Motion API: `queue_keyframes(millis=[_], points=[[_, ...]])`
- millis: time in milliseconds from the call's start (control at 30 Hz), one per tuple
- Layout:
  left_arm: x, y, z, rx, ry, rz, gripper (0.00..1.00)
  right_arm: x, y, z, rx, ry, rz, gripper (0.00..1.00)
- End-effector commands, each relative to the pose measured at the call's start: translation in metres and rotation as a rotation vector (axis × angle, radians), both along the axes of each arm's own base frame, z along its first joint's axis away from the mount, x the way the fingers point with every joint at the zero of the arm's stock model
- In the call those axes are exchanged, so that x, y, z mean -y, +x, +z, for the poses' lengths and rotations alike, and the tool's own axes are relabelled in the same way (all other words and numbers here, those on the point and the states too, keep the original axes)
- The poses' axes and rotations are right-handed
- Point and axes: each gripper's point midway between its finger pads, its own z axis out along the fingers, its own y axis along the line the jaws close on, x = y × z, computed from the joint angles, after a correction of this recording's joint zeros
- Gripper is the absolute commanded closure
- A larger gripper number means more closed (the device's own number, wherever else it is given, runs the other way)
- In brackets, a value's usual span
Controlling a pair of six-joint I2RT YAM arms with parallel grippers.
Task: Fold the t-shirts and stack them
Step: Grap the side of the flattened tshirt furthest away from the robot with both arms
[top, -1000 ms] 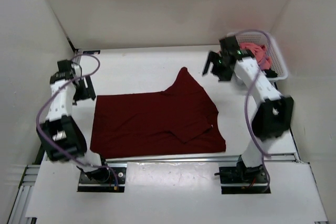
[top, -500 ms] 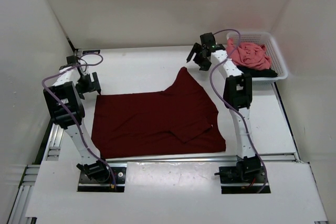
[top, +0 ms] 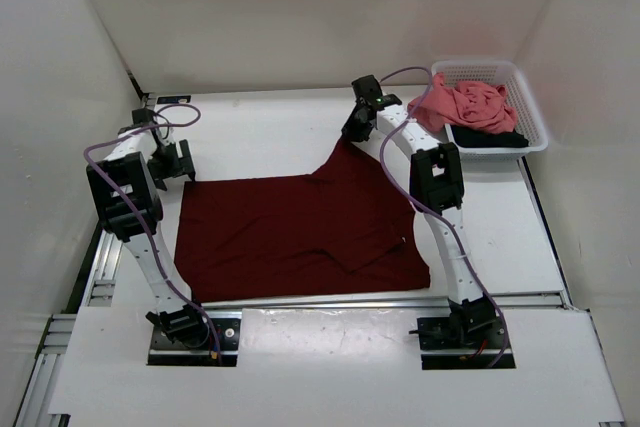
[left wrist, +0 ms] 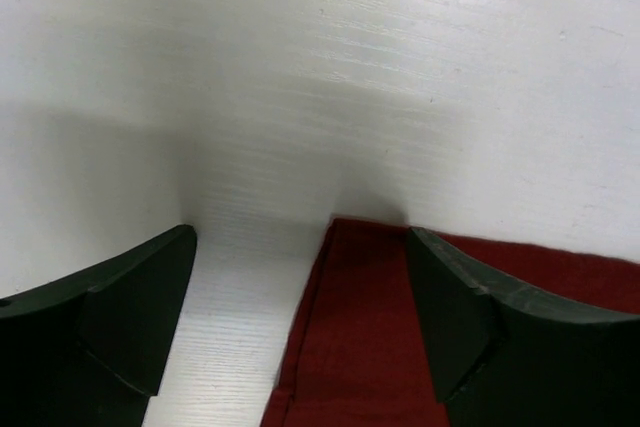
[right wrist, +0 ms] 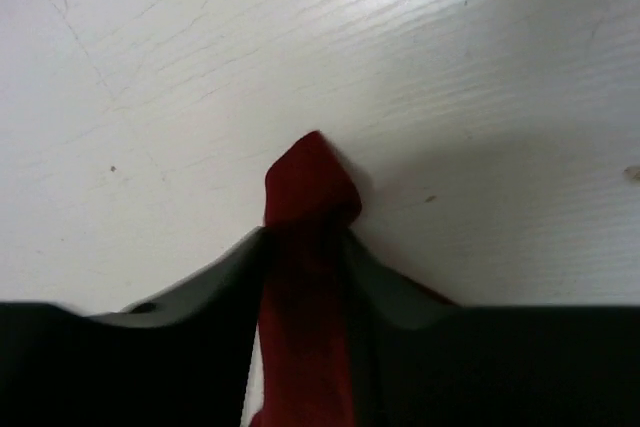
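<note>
White bench, enclosed by plain white walls on three sides.

Maroon t-shirt lies spread flat at mid-bench, with one sleeve pointing toward the far right.

Right tool is at that sleeve tip. Both fingers press against a bunched ridge of the maroon cloth, and its end pokes out beyond them onto the bench. The cloth is pinched between them.

Left tool sits low at the shirt's far left corner, jaws wide apart. The corner edge lies between the fingers, nearer the right one, while the left one is over bare bench. Contact with the cloth cannot be told.

White mesh basket stands at the far right corner. Pink t-shirt is heaped in it, draping over the left rim. Black t-shirt lies beneath, at the basket's near edge.
</note>
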Motion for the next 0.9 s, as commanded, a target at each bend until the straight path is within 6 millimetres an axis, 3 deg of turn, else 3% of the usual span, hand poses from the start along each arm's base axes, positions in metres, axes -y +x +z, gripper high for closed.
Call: queue_keyframes(millis=[0,33,67,100,133,233,300,367,467,567,700,767,800,867], points=[[0.005,0.015,0.007,0.056,-0.028,-0.018,0.07,0.016,-0.001,-0.008,-0.032,-0.04,-0.05,0.72],[0.005,0.018,0.005,0.056,-0.028,-0.018,0.12,0.016,-0.001,-0.014,-0.042,-0.039,-0.058,0.82],[0.005,0.018,0.005,0.056,-0.028,-0.018,0.17,0.015,0.0,-0.01,-0.034,-0.035,-0.058,0.99],[0.006,0.022,0.009,0.069,-0.036,-0.022,0.26,0.018,-0.002,-0.016,-0.045,-0.048,-0.063,1.0],[0.012,0.023,0.01,0.078,-0.066,-0.034,0.28,0.019,-0.004,-0.012,-0.043,-0.048,-0.063,1.0],[0.022,0.017,0.018,0.092,-0.087,-0.052,0.3,0.025,-0.014,-0.007,-0.05,-0.071,-0.051,1.0],[0.028,0.012,0.021,0.097,-0.112,-0.061,0.22,0.025,-0.015,0.007,-0.024,-0.071,-0.02,1.0],[0.033,0.006,0.021,0.086,-0.134,-0.066,0.08,0.023,-0.02,0.015,-0.011,-0.064,0.018,1.0],[0.033,0.005,0.015,0.067,-0.114,-0.066,0.07,0.026,-0.024,0.027,0.005,-0.073,0.039,1.0],[0.035,-0.004,-0.003,0.0,-0.108,-0.063,0.22,0.032,-0.027,0.038,0.028,-0.094,0.041,1.0],[0.041,-0.005,-0.013,-0.034,-0.099,-0.079,0.5,0.033,-0.029,0.048,0.047,-0.093,0.048,1.0],[0.045,-0.005,-0.014,-0.043,-0.102,-0.088,0.82,0.034,-0.03,0.058,0.063,-0.092,0.055,1.0],[0.046,-0.007,-0.014,-0.052,-0.104,-0.088,0.89,0.034,-0.03,0.057,0.065,-0.098,0.063,1.0],[0.046,-0.009,-0.012,-0.051,-0.104,-0.088,0.89,0.034,-0.033,0.067,0.08,-0.095,0.081,1.0]])
